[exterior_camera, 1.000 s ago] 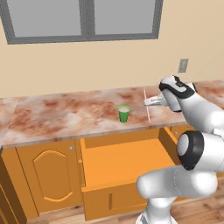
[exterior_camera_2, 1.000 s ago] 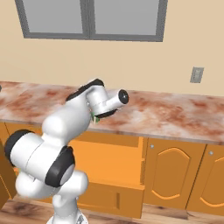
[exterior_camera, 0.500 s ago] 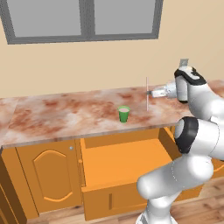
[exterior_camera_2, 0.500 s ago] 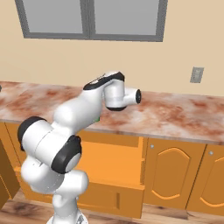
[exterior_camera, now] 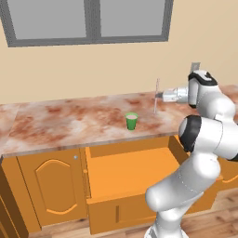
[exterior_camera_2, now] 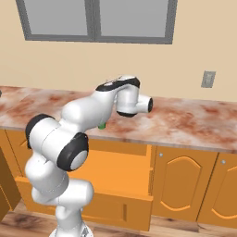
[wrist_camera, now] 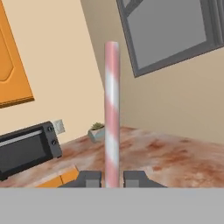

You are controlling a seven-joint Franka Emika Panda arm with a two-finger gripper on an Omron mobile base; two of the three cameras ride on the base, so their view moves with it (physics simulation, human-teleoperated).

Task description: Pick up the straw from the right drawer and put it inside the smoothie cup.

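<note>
A simulated kitchen with a beige wall, a grey-framed window (exterior_camera: pixel 88 21) and a long reddish marble bench (exterior_camera: pixel 69 121) over orange cabinets. A grey wall outlet (exterior_camera_2: pixel 208 79) sits on the wall above the bench's right part.

Below the bench's front edge, the right drawer (exterior_camera: pixel 132 172) stands pulled open, its flat orange inside bare. To its left is a closed cabinet door (exterior_camera: pixel 53 193) with an arched panel.

The smoothie cup (exterior_camera: pixel 132 121), small and bright green with a pale top, stands upright on the bench near the front edge, above the open drawer. In the right base view only a sliver of green (exterior_camera_2: pixel 101 125) shows behind the arm.

The white arm reaches up over the bench, with the tool (exterior_camera: pixel 158 96) pointing sideways toward the left in the left base view. The tool is clenched on the straw (exterior_camera: pixel 156 96), which stands nearly upright in the air over the bench, to the right of the cup and well apart from it.

In the hand view the straw (wrist_camera: pixel 112 113) rises straight up between the 2 dark fingertips (wrist_camera: pixel 89 178), showing pale and pink stripes. Behind it a black microwave (wrist_camera: pixel 26 148) and a small potted plant (wrist_camera: pixel 96 131) sit on the bench.
</note>
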